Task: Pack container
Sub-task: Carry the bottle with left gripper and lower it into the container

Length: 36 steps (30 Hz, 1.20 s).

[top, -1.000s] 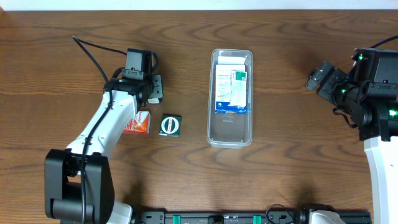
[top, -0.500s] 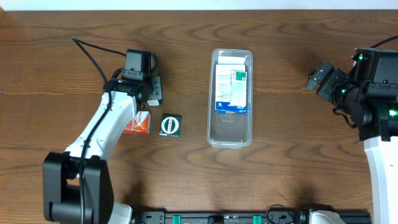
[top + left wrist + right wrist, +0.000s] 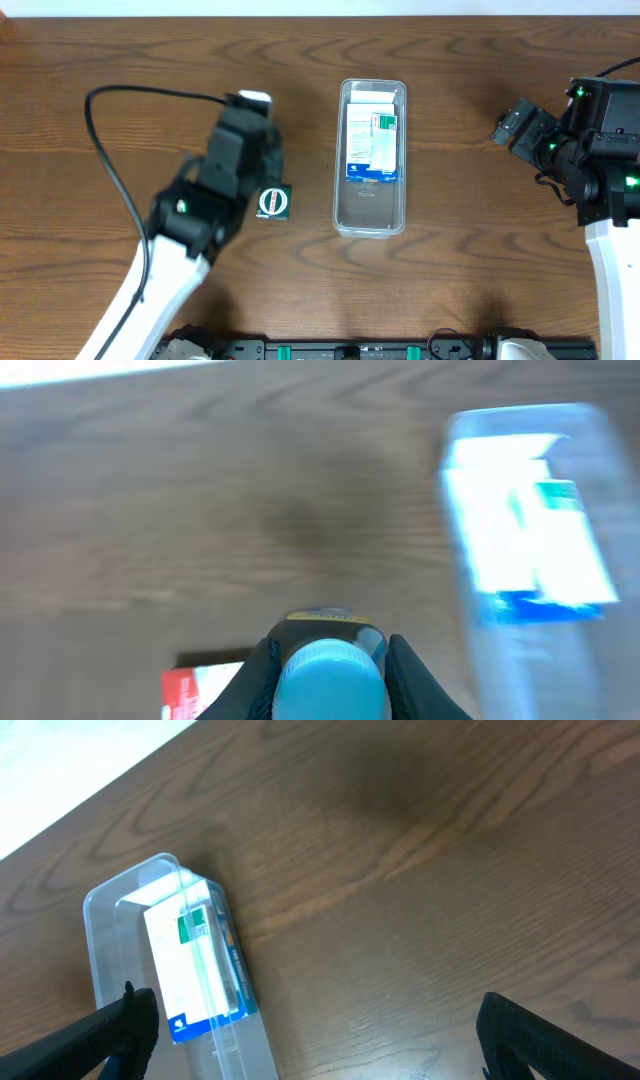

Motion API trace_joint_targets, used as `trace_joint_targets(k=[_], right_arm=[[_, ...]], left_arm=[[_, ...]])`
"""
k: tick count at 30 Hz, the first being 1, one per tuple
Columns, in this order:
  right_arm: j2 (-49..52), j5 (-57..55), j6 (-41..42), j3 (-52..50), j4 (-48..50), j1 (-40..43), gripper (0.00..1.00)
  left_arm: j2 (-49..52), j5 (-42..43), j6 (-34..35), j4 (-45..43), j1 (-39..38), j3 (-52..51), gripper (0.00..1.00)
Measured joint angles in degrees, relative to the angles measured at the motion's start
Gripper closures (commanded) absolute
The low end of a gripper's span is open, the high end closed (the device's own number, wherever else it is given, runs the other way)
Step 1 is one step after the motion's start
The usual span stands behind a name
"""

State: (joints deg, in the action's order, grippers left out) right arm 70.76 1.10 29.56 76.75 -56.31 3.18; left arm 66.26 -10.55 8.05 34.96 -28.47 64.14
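Note:
The clear container [image 3: 371, 215] lies lengthwise at the table's middle, with white, green and blue boxes [image 3: 372, 142] in its far half. It also shows in the left wrist view [image 3: 530, 530] and the right wrist view [image 3: 170, 970]. My left gripper [image 3: 252, 112], raised above the table left of the container, is shut on a blue-capped round item [image 3: 329, 675]. A green box [image 3: 274, 201] lies beside the left arm. A red box [image 3: 200, 693] shows below the left gripper; the arm hides it from overhead. My right gripper [image 3: 510, 125] is open and empty, far right.
A black cable [image 3: 130, 95] loops over the table's left side. The right arm's body [image 3: 605, 170] stands at the right edge. Bare wood lies between the container and the right gripper [image 3: 330, 1040].
My left arm has lifted off the table and swung right towards the container, with the blue-capped item in its jaws. It now covers the red box. The right arm has not moved.

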Motion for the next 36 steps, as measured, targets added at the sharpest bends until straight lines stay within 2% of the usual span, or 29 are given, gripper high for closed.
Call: trace_joint_targets(k=[10, 19, 26, 36], right_arm=[[0.0, 0.0, 0.0, 0.0, 0.0, 0.0, 0.01], [0.0, 0.0, 0.0, 0.0, 0.0, 0.0, 0.01], [0.0, 0.0, 0.0, 0.0, 0.0, 0.0, 0.01], [0.0, 0.0, 0.0, 0.0, 0.0, 0.0, 0.01]], left_arm=[[-3.9, -3.3, 1.6, -2.3, -16.5, 0.0, 0.81], [8.9, -4.0, 7.6, -7.1, -23.6, 0.0, 0.81], [19.2, -4.0, 11.9, -8.8, -25.4, 0.0, 0.81], [29.0, -4.9, 15.0, -17.4, -25.3, 0.0, 0.81]])
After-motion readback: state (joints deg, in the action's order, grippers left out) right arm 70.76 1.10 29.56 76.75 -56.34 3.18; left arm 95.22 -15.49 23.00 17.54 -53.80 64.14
